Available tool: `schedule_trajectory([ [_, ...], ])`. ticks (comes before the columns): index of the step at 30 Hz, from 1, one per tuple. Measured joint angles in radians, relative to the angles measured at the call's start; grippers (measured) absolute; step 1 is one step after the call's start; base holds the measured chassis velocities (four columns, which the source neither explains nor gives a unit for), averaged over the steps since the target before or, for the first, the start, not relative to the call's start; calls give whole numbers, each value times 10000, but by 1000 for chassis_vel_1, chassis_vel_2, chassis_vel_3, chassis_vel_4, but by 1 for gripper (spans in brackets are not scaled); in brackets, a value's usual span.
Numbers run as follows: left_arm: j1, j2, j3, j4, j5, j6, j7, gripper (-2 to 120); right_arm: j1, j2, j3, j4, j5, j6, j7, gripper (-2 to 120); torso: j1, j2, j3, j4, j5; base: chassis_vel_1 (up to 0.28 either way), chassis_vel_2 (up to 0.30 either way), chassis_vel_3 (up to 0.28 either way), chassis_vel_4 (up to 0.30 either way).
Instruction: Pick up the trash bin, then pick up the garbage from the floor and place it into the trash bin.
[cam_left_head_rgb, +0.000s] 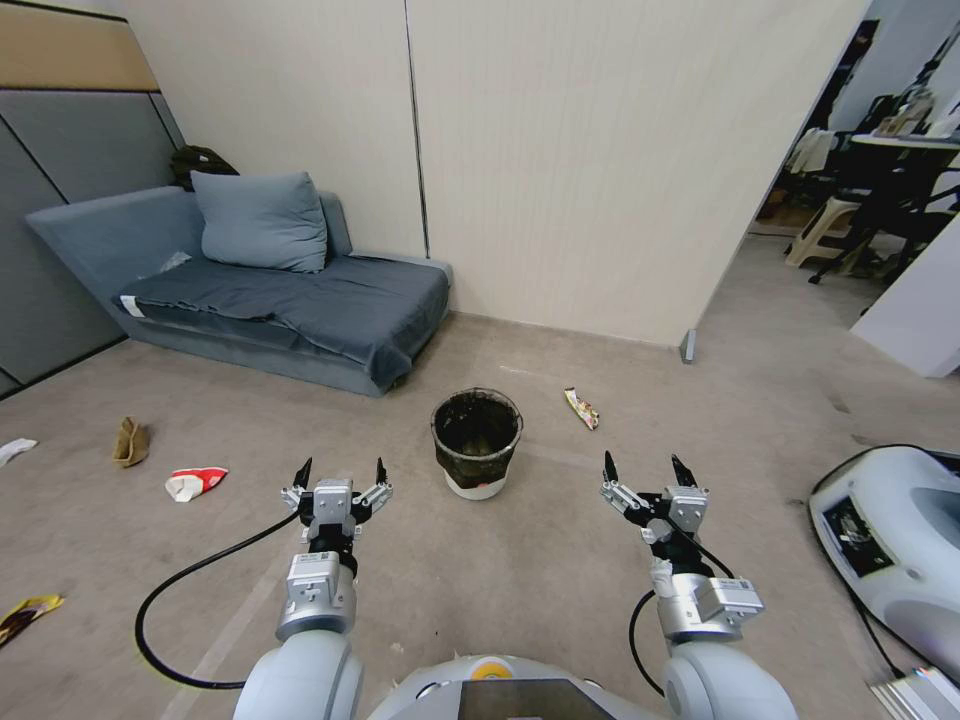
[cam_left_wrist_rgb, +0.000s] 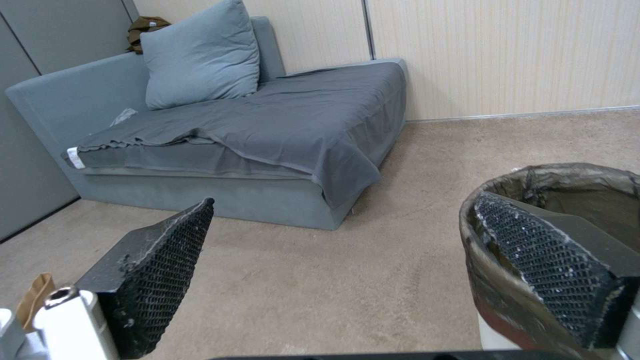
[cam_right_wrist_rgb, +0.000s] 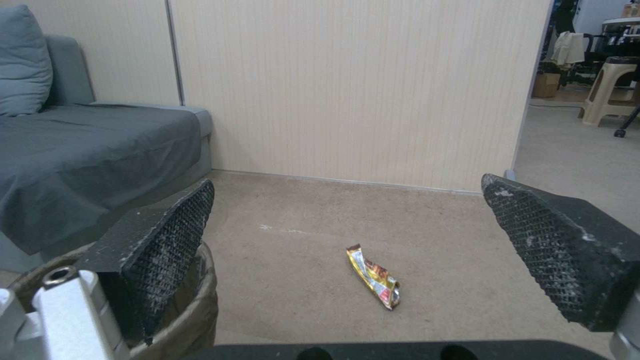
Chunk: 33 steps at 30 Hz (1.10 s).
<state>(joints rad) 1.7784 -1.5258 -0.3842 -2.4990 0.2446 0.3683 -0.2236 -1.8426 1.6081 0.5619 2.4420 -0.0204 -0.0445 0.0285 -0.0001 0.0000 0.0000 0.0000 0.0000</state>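
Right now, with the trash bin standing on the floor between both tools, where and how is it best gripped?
Probably by the rim, from above. The trash bin stands upright with its mouth open, and its round body looks too wide to span. Either open tool could pinch the bag-covered wall, one finger inside: the left tool or the right tool.

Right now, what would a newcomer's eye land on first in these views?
Probably the trash bin, standing upright on the carpet dead ahead, with the left claw and right claw held open in the air on either side of it, neither touching it. Next, the litter: a yellow wrapper beyond the bin to its right, a red-and-white wrapper and a brown paper piece out left, before the grey sofa.
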Motion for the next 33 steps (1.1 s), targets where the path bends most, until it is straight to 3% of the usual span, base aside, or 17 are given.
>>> schedule_trajectory([
  [28,236,38,269,-11,192,-112,15,100,-6,0,-11,-119,-58,132,-58,100,0,0,0,0,-1,-101,109,101,-108],
  [33,242,22,354,-10,247,-135,19,100,17,0,21,-273,-110,700,-340,100,1,-1,1,-1,-1,-107,95,117,-117],
])
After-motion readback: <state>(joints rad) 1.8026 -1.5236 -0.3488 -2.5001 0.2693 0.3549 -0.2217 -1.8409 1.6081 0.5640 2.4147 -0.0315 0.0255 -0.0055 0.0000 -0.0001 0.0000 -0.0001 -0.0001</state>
